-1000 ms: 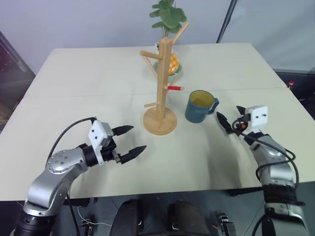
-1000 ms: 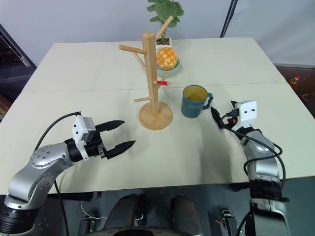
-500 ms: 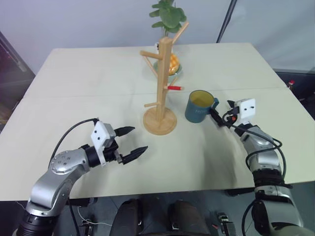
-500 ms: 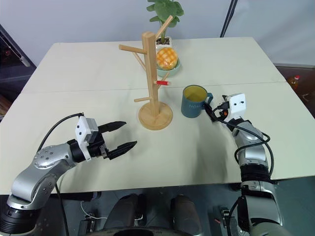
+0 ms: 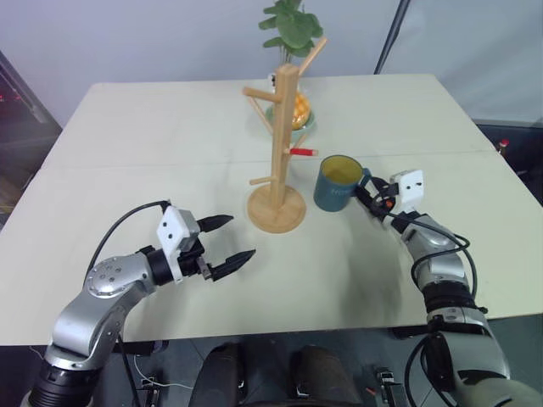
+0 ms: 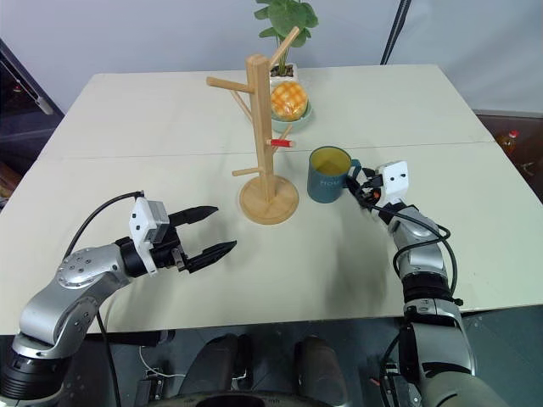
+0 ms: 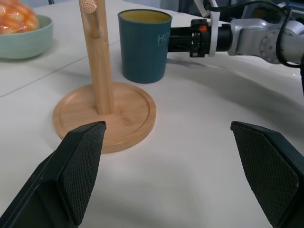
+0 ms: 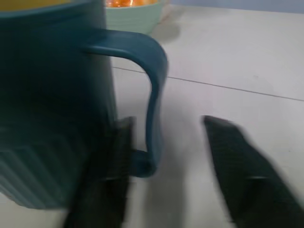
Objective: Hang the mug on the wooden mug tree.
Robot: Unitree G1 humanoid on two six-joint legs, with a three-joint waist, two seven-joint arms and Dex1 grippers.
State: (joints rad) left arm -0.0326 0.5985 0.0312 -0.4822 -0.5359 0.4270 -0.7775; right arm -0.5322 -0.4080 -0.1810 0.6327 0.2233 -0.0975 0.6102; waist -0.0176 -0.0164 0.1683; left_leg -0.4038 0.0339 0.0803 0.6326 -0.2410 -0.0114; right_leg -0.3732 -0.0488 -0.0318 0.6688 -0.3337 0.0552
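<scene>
Right gripper [image 8: 166,161] fingers straddle the mug [image 5: 337,182] handle, not yet clamped. Mug stands beside the mug tree [image 5: 277,153]. Left gripper [image 5: 227,242] hangs spread, empty, near the table's [image 5: 153,136] front edge.

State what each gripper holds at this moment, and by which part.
The left gripper is open and holds nothing. The right gripper has its fingers either side of the mug handle, not yet closed on it.
</scene>
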